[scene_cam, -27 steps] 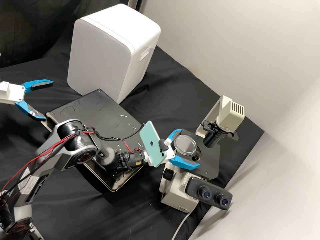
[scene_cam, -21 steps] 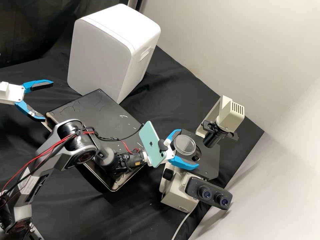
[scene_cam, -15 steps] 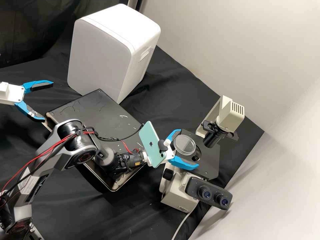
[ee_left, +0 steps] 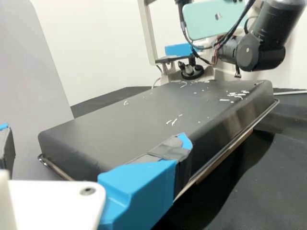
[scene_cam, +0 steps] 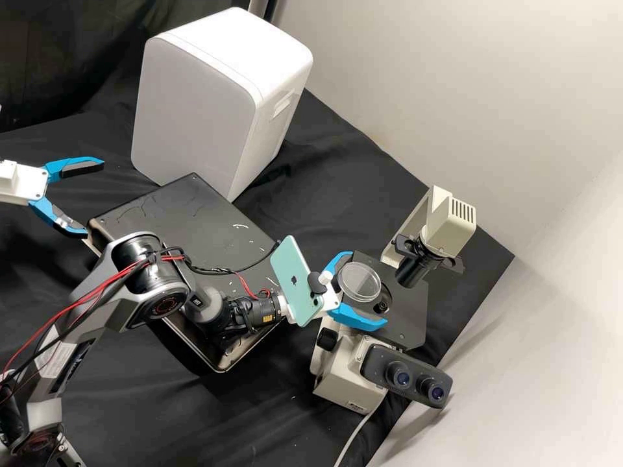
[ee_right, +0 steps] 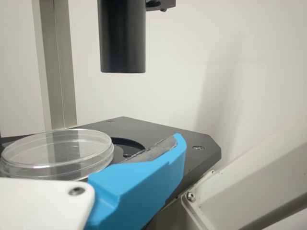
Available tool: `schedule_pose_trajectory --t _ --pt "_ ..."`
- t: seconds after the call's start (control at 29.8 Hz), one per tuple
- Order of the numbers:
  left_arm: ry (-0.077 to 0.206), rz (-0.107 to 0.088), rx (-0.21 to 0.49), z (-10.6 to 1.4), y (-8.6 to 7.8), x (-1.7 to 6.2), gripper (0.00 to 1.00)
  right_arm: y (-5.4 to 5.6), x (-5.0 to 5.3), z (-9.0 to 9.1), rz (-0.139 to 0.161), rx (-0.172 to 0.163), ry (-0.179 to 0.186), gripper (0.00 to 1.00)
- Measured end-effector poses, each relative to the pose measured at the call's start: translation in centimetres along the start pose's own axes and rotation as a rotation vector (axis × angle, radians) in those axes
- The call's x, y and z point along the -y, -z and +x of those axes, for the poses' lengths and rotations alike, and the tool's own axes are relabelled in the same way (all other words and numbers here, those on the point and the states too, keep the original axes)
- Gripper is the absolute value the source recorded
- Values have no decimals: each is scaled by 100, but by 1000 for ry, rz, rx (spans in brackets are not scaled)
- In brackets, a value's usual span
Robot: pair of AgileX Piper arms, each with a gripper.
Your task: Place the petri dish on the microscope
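High view, counts: one petri dish (scene_cam: pixel 361 281), one microscope (scene_cam: pixel 347 379), two arms, two pincers, one white box (scene_cam: pixel 214 97), one dark tray (scene_cam: pixel 188 220) lying upside down and one mint phone (scene_cam: pixel 295 280) clamped at the right wrist, all on one black-draped table (scene_cam: pixel 337 168). The microscope has two eyepieces (scene_cam: pixel 415 384). The right pincer (scene_cam: pixel 368 286) is open around the dish, one blue finger on each side of the rim. The dish is on the black stage (scene_cam: pixel 407 314), on the side nearest that arm, just beside the stage's round hole. The dish is round, so it has no long axis; it lies flat and level, broad face up, and is clear. In the right wrist view the dish (ee_right: pixel 55 153) sits against a blue finger (ee_right: pixel 144 177), and one dark tube (ee_right: pixel 122 36) hangs above and beyond it. The left pincer (scene_cam: pixel 95 193) is well apart from the microscope, by the tray's left corner, fingers spread wide with nothing between them; its arm is cut off by the frame edge. In the left wrist view one finger (ee_left: pixel 144 187) is close to the tray (ee_left: pixel 144 120) edge, contact unclear, and the other is cut by the frame edge. The right arm's base is cut off at the frame corner.
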Motion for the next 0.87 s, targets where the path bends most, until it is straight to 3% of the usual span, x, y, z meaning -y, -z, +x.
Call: schedule_pose_trajectory --t 0.13,0.34,0.47,0.57,0.67,0.87 --pt "1 5 2 1 -3 2 100 0 0 0 0 0 0 100" --pt "-20 83 25 -50 -55 -30 100 0 0 0 0 0 0 100" --pt "-53 94 27 -89 -66 -85 100 0 0 0 0 0 0 100" --pt "-90 130 24 -114 -71 -146 100 0 0 0 0 0 0 100" --pt "-106 133 18 -127 -64 -174 100 0 0 0 0 0 0 100" --pt "-106 128 8 -127 -50 -175 100 0 0 0 1 0 0 100"
